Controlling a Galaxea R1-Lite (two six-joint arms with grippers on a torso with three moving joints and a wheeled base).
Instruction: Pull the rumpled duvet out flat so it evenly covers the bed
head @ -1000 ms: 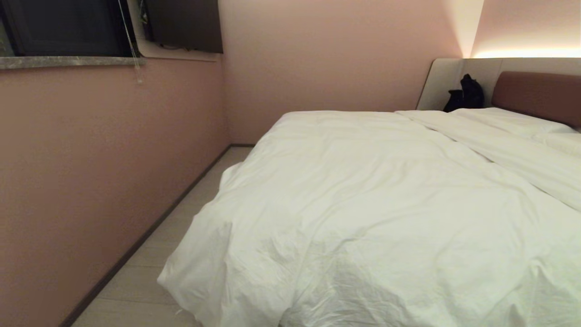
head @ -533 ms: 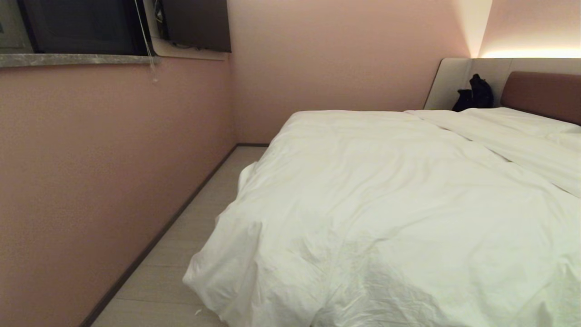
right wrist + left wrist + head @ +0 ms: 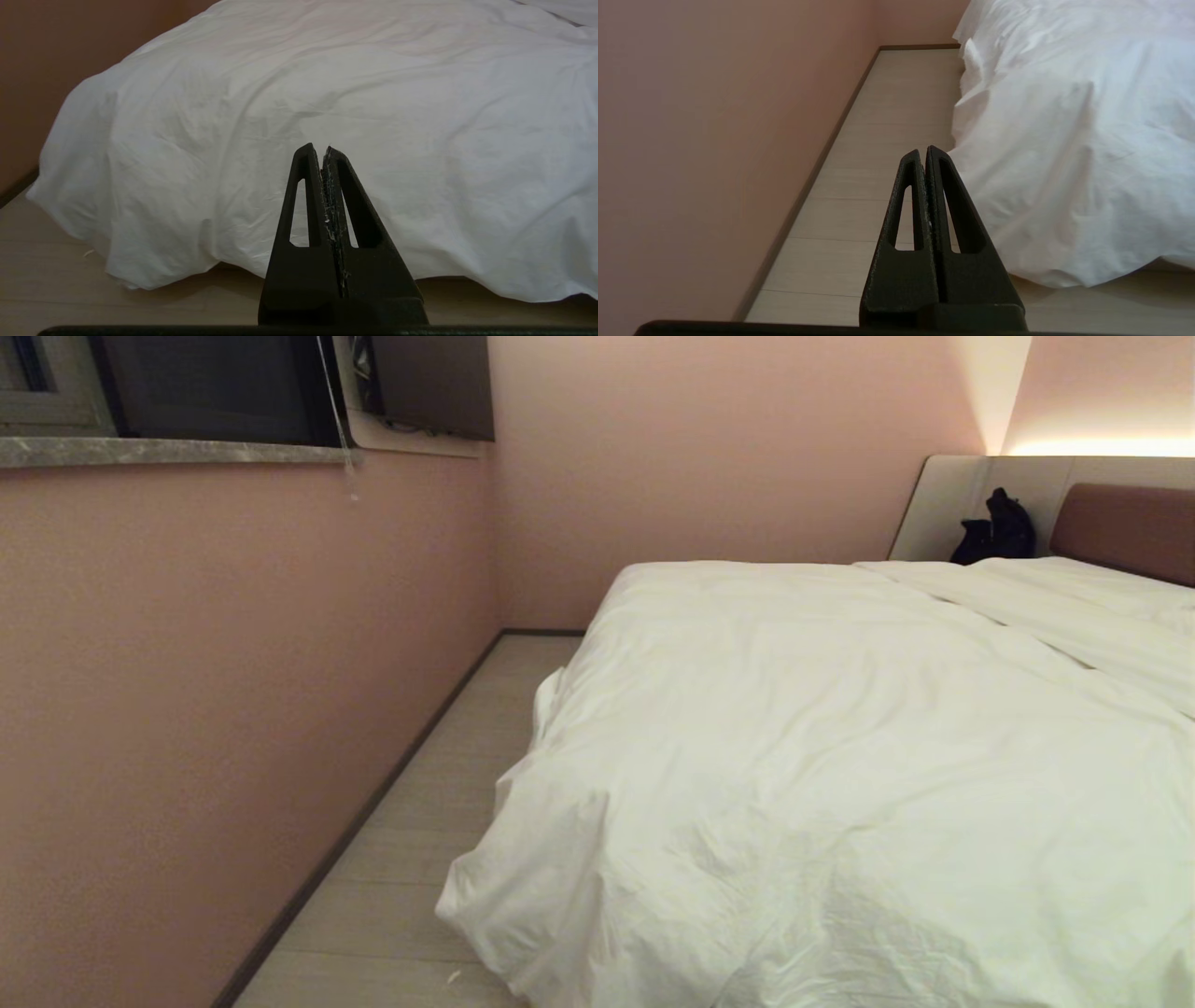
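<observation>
Everything in the head view has slid rightward since a second ago, so the camera has moved left; the duvet (image 3: 840, 756) itself lies as it did, spread over the bed (image 3: 1120, 527) with its corner sagging to the floor (image 3: 439, 821). Both arms are moving too. The left gripper (image 3: 926, 151) has its jaws pressed together, the drooping corner just beside its tips. The right gripper (image 3: 322, 149), jaws likewise pressed together and empty, faces the duvet's hanging edge ahead. Soft, puffy and probably light but bulky, the quilt should bunch easily; pinching the corner or hem looks best.
</observation>
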